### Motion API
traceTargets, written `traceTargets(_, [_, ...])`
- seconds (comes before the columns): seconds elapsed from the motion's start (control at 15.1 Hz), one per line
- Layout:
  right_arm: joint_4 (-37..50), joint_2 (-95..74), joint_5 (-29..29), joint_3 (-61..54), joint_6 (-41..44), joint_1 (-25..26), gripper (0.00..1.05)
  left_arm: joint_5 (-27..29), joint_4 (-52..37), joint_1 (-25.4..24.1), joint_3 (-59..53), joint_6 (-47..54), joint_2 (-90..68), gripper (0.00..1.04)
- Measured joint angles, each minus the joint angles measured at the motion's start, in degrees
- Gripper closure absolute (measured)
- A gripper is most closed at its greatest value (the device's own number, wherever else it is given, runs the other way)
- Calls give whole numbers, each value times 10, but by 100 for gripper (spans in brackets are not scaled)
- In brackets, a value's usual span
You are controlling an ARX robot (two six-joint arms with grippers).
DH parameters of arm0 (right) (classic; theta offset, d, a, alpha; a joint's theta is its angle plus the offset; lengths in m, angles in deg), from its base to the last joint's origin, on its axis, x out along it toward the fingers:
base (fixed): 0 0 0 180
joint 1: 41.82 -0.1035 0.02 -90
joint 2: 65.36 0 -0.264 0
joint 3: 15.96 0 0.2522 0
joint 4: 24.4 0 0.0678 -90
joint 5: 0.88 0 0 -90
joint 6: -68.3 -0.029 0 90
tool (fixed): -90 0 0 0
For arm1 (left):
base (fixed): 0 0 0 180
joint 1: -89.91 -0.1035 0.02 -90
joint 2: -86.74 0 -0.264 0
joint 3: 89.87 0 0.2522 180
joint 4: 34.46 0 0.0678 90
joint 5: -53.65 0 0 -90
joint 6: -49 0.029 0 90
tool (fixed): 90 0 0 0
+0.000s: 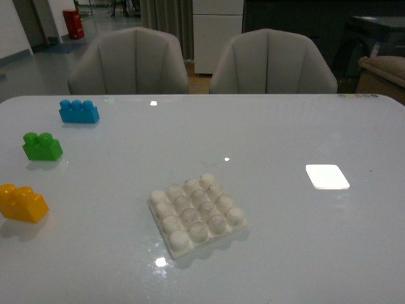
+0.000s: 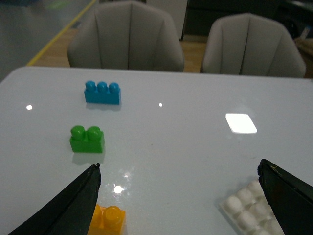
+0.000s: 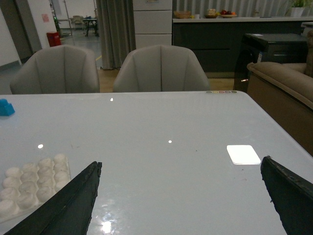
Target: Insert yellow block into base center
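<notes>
The yellow block [image 1: 23, 202] lies at the table's near left edge; in the left wrist view it [image 2: 108, 219] shows partly behind one black finger [image 2: 73, 205]. The white studded base [image 1: 196, 214] lies near the table's middle front; a corner of it [image 2: 247, 215] shows by the other left finger, and it shows in the right wrist view [image 3: 32, 183] too. My left gripper [image 2: 180, 169] is open and empty above the table between block and base. My right gripper [image 3: 181, 164] is open and empty over bare table right of the base. Neither arm shows in the front view.
A green two-stud brick [image 1: 42, 146] and a blue three-stud brick [image 1: 79, 111] lie on the left, farther back. A bright white rectangular patch [image 1: 327, 176] marks the table at the right. Two grey chairs [image 1: 130, 60] stand behind the far edge.
</notes>
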Motion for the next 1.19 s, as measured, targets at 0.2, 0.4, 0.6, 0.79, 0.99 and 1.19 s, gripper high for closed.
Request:
traceTargets(0.2, [0, 0, 0, 0, 0, 0, 6, -29, -23, -3, 46, 18, -173, 7])
traceTargets(0.4, [0, 0, 0, 0, 0, 0, 6, -51, -43, -28, 92, 28, -284, 7])
traceTargets(0.6, [0, 0, 0, 0, 0, 0, 6, -74, -40, -50, 129, 29, -351, 7])
traceTargets(0.79, [0, 0, 0, 0, 0, 0, 6, -97, -32, -76, 153, 35, -386, 7])
traceTargets(0.99, [0, 0, 0, 0, 0, 0, 6, -110, -44, -93, 164, 58, -405, 7])
traceTargets(1.19, [0, 0, 0, 0, 0, 0, 6, -115, -54, -106, 169, 88, -435, 7])
